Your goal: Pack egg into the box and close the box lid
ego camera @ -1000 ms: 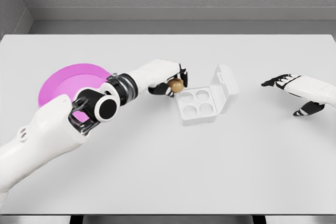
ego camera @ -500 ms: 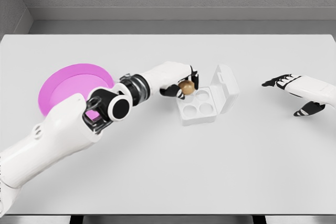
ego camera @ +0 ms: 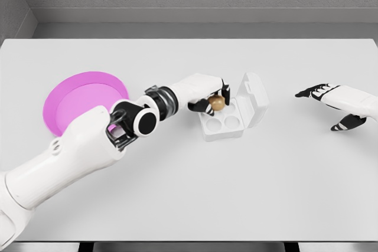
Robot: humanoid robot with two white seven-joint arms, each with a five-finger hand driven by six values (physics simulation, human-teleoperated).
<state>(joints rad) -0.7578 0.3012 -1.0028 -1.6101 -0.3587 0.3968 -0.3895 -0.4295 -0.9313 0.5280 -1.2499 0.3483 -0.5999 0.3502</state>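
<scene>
Left hand (ego camera: 208, 94) has its fingers curled tight round the egg (ego camera: 217, 103), poised over the box (ego camera: 227, 116), above its ten o'clock cup. Right hand (ego camera: 333, 101) idles at three o'clock, fingers loosely spread, empty.

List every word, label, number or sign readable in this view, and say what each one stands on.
None: no readable text shows anywhere.
The egg box, egg, pink plate and table are plain.
The left hand and right hand carry only black and white patches, no lettering.

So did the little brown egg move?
Yes. The small brown egg, held in the left hand, moved right, from beside the white plastic egg box to over its back-left cup.
</scene>
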